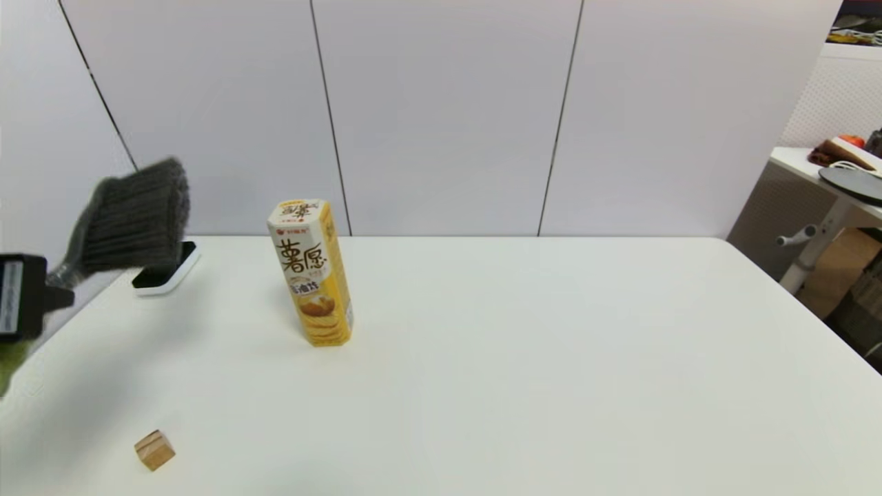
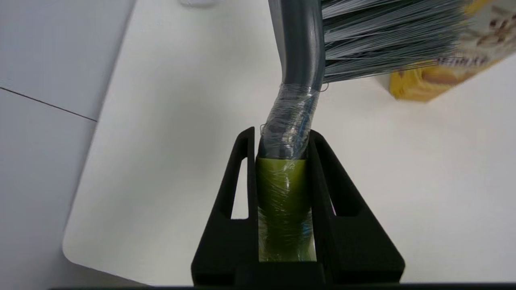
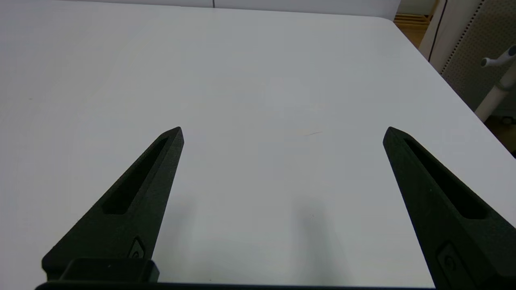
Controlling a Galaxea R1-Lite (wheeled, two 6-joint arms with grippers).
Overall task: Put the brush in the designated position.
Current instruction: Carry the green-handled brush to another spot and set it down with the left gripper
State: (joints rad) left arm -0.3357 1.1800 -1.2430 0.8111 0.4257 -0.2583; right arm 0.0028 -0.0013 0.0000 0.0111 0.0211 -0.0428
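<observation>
The brush hangs in the air at the far left of the head view, its dark grey bristles raised above the table's back left corner. My left gripper is shut on its olive-green handle, which is wrapped in clear film; the grey spine curves away from the fingers. In the head view only the left gripper's black body shows at the picture's left edge. My right gripper is open over bare table, out of the head view.
A tall yellow snack box stands upright left of centre on the white table. A black-and-white eraser pad lies at the back left under the bristles. A small wooden cube sits near the front left edge.
</observation>
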